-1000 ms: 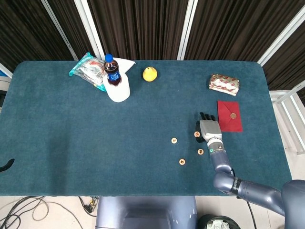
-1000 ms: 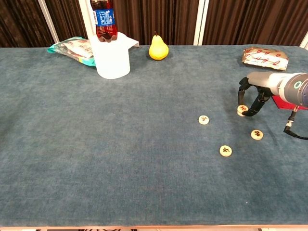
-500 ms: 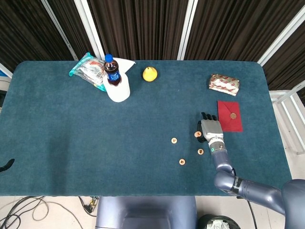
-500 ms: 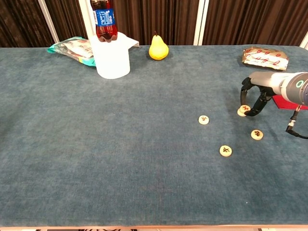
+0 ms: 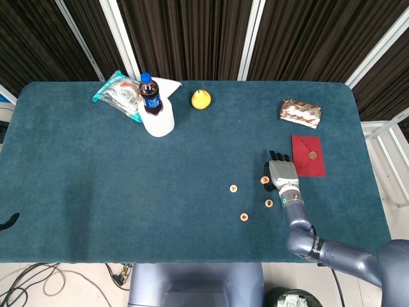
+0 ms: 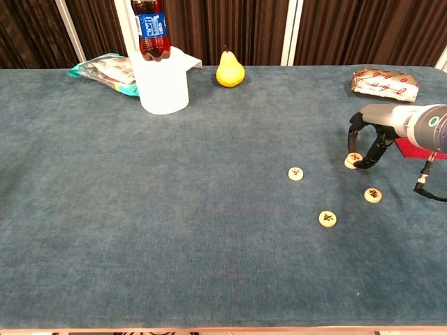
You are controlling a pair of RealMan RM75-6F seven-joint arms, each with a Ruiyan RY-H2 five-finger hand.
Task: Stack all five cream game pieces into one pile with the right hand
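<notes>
Over the teal bench (image 6: 174, 230), right hand (image 6: 370, 143) arched with fingers curled around one cream game piece (image 6: 353, 160) at the right, apparently pinching it; three more pieces lying apart nearby, the nearest (image 6: 327, 218) lowest. Best to keep the pinch light and level, lift straight up, then set down squarely on a neighbour (image 6: 373, 195).

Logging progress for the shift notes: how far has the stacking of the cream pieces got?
Two pieces look stacked so far. The right hand has its fingers around one cream piece, which seems barely off the table. Three more lie apart on the cloth: and. The fifth sits under the one at the fingers. So three pieces remain to add to the pile.
</notes>
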